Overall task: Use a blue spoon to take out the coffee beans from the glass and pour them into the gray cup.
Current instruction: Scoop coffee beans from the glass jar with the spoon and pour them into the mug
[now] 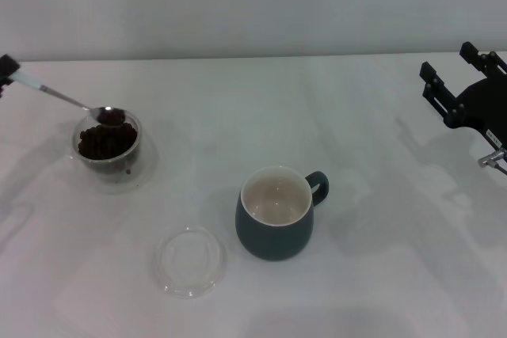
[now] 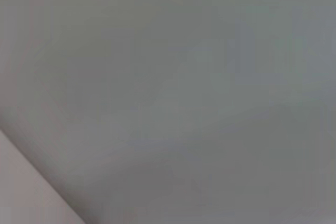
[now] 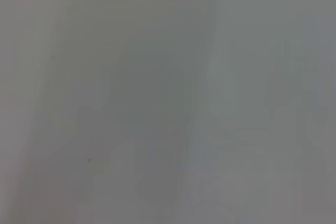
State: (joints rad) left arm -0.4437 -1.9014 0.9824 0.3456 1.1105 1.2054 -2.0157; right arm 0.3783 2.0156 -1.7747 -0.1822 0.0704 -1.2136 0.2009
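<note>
One blue spoon [image 1: 59, 97], one glass [image 1: 108, 148] of many coffee beans [image 1: 103, 143], one gray cup [image 1: 276, 213], one flat clear dish [image 1: 190, 260], two claws.

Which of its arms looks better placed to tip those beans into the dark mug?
Left. Its gripper holds the blue spoon, loaded with coffee beans, over the glass. The right gripper hangs apart, far from the gray cup.

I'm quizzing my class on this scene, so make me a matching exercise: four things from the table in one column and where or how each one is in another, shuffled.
1. blue spoon
2. glass
3. gray cup
4. flat clear dish

A. empty, cream inside
B. holds the heap of coffee beans
C. lies nearest the camera, left of the mug
D. bowl loaded, over the glass rim

Pairs: 1-D, 2-B, 3-A, 4-C
</note>
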